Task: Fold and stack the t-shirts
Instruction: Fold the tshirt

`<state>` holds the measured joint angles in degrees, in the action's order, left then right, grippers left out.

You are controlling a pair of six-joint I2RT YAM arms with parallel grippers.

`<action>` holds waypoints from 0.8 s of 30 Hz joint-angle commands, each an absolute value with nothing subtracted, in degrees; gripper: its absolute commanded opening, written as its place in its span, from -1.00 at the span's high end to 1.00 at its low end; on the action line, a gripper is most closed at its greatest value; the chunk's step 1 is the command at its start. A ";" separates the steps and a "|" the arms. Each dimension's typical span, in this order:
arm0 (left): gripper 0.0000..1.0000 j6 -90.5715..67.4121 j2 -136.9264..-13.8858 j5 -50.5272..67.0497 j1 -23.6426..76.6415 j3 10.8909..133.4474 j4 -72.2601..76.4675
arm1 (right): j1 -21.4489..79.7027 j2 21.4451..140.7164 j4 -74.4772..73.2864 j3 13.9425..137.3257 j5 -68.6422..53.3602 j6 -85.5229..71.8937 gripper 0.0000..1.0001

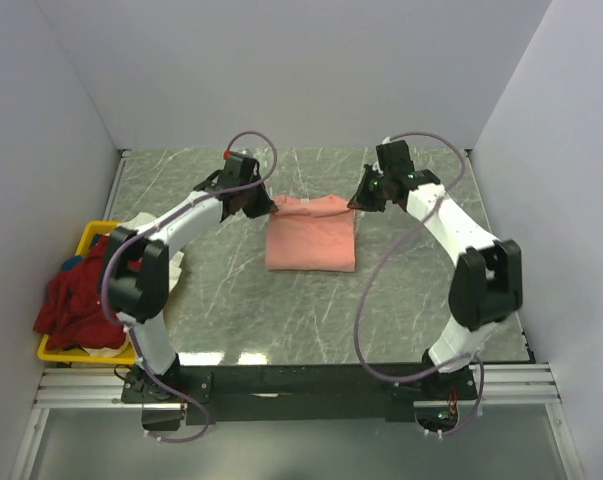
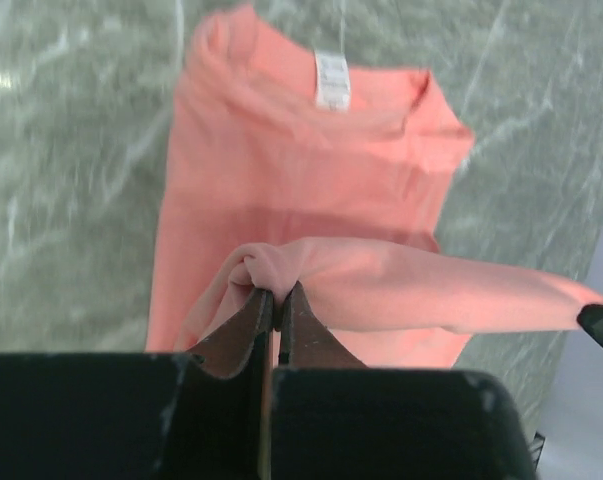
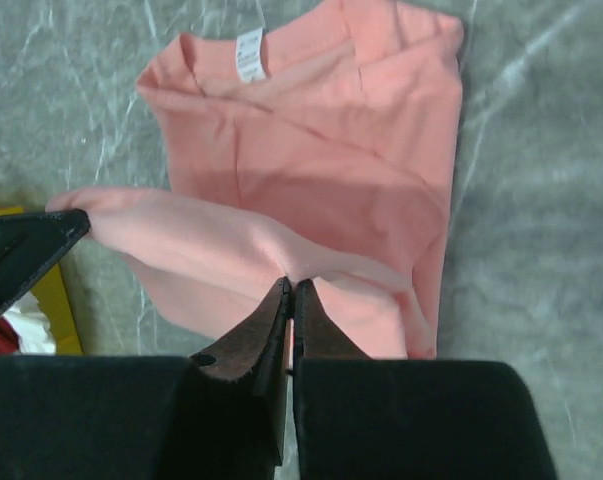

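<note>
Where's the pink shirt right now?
Top view: the salmon-pink t-shirt lies central on the table, its far end pinched by the left tool and right tool.

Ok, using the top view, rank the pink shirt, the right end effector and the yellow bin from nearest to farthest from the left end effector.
1. The pink shirt: pinched in the left end effector at its far-left corner.
2. The right end effector: across the shirt, on the right.
3. The yellow bin: far off on the left.
</note>
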<state>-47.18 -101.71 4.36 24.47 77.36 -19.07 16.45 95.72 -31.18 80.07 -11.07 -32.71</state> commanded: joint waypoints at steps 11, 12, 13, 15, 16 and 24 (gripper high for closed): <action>0.99 -41.40 -124.71 17.84 17.41 103.35 -18.55 | 9.06 118.64 -29.27 99.48 -20.39 -33.75 1.00; 0.99 -41.40 -125.93 18.02 17.32 103.97 -18.54 | 8.88 119.87 -29.09 100.01 -20.74 -33.84 1.00; 0.99 -41.40 -126.47 18.63 17.14 105.19 -18.54 | 8.70 120.40 -29.00 100.45 -20.74 -33.75 1.00; 0.99 -41.57 -127.70 19.07 16.88 106.17 -18.46 | 8.27 121.98 -29.27 102.04 -20.39 -33.66 1.00; 0.99 -41.66 -128.14 19.42 16.88 106.95 -18.11 | 7.91 122.51 -29.35 102.56 -20.39 -33.66 1.00; -0.11 -41.83 -129.20 20.65 16.44 109.42 -16.61 | 5.45 127.26 -30.14 106.60 -21.19 -34.28 0.64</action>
<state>-42.52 -129.93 19.09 16.97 106.61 -19.35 6.68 125.29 -30.87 102.26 -21.15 -34.46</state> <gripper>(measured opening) 0.516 0.123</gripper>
